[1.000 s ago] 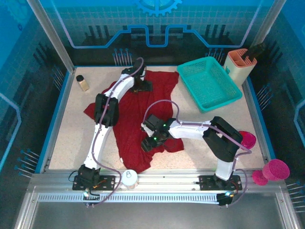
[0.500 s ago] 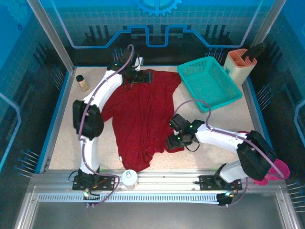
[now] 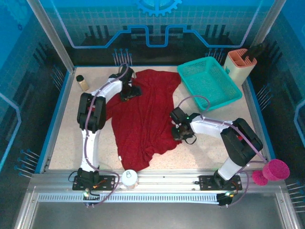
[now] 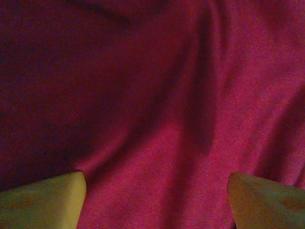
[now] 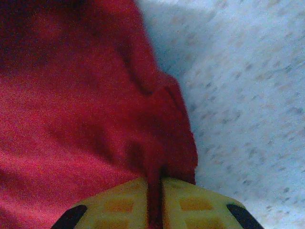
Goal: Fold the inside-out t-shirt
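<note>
Inside-out t-shirt (image 3: 143,119) lies spread across the middle of the worktop (image 3: 66,133). Our left fingers (image 4: 43,202) stand wide apart just over its far cloth; our right fingers (image 5: 119,207) are clenched on a fold at its right edge.

From above, I can't see the fingertips of the left gripper (image 3: 129,92); its own wrist covers them at the far left of the inside-out t-shirt (image 3: 143,119). The right gripper (image 3: 181,132) hides its tips likewise at the shirt's right edge. Both wrist cameras crop the fingers (image 4: 43,200) at the bottom edge. The dark things in the orange holder (image 3: 240,67), far right, are too small to name.
</note>
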Tool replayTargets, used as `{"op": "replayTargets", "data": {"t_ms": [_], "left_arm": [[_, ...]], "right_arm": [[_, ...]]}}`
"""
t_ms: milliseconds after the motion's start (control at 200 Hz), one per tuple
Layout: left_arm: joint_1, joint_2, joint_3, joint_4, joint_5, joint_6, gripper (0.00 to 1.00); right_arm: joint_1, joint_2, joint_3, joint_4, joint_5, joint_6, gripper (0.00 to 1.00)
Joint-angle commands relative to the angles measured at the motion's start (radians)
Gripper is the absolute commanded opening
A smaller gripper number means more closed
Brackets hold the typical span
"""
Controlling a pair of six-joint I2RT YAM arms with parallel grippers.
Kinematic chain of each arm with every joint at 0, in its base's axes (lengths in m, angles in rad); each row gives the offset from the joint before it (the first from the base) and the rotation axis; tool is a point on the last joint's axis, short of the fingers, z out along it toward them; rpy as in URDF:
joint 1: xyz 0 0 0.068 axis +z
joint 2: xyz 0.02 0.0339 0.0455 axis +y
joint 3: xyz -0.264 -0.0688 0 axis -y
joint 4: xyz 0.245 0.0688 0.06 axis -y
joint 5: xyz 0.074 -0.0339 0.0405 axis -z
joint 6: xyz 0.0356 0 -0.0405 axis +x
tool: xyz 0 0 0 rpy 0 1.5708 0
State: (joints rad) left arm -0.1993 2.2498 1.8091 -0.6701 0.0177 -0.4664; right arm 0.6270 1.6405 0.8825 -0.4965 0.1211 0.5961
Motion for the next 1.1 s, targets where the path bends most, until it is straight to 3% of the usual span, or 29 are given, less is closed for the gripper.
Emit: {"op": "replayTargets", "data": {"t_ms": [0,70,150,210,440,565,670,761,911,1096], "left_arm": [[0.046,0.103,0.079,-0.1,-0.078,0.013,0.79],[0.077,0.151,0.135,-0.118,-0.075,0.015,0.78],[0.1,0.13,0.081,-0.015,-0.077,0.022,0.79],[0.113,0.108,0.05,0.038,-0.055,0.02,0.8],[0.126,0.011,0.087,-0.007,-0.006,0.06,0.82],[0.096,-0.192,-0.068,0.061,0.059,0.036,0.82],[0.021,-0.391,-0.229,0.119,0.058,0.044,0.82],[-0.094,-0.54,-0.35,0.123,0.005,0.071,0.82],[-0.339,-0.797,-0.664,0.287,-0.043,0.109,0.82],[-0.521,-0.973,-0.968,0.487,-0.018,0.17,0.82]], "right_arm": [[-0.044,0.042,-0.009,-0.078,0.092,0.024,0.16],[-0.046,0.011,0.037,-0.124,0.11,0.011,0.2],[-0.068,-0.031,0.076,-0.206,0.155,0.005,0.33],[-0.102,-0.058,0.094,-0.258,0.151,0.002,0.36],[-0.162,-0.236,0.041,-0.361,0.046,0.005,0.49],[-0.182,-0.311,-0.062,-0.33,-0.1,0.05,0.53],[-0.212,-0.348,-0.132,-0.212,-0.205,0.108,0.53],[-0.241,-0.335,-0.171,-0.094,-0.319,0.13,0.52],[-0.276,-0.277,-0.195,0.0,-0.34,0.146,0.49],[-0.285,-0.209,-0.207,0.07,-0.37,0.161,0.4]]}}
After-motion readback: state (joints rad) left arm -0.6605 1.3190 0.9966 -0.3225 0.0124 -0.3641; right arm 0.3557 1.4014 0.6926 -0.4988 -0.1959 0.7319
